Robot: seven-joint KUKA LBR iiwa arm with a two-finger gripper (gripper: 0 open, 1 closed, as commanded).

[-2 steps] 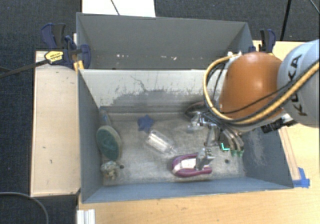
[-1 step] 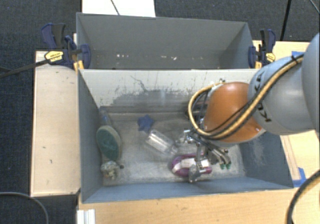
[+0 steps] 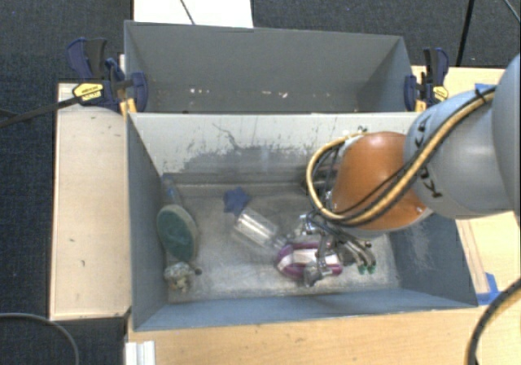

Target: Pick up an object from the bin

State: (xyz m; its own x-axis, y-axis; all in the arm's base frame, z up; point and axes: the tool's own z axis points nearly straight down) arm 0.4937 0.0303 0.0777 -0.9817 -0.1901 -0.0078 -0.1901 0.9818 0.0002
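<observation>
Reaching down into the grey bin [image 3: 145, 217], the gripper [image 3: 316, 261] sits right on a purple-and-white thing [image 3: 291, 259]
That purple-and-white thing lies directly under the gripper, by the bin's near wall, touching it; whether the gripper is open or closed on it I cannot tell. Just up and left of the gripper lies 1 clear bottle [image 3: 254, 229] with a blue cap, and well off to the left a green oval piece [image 3: 177, 229] with a small pale lump [image 3: 180, 274] beside it
</observation>
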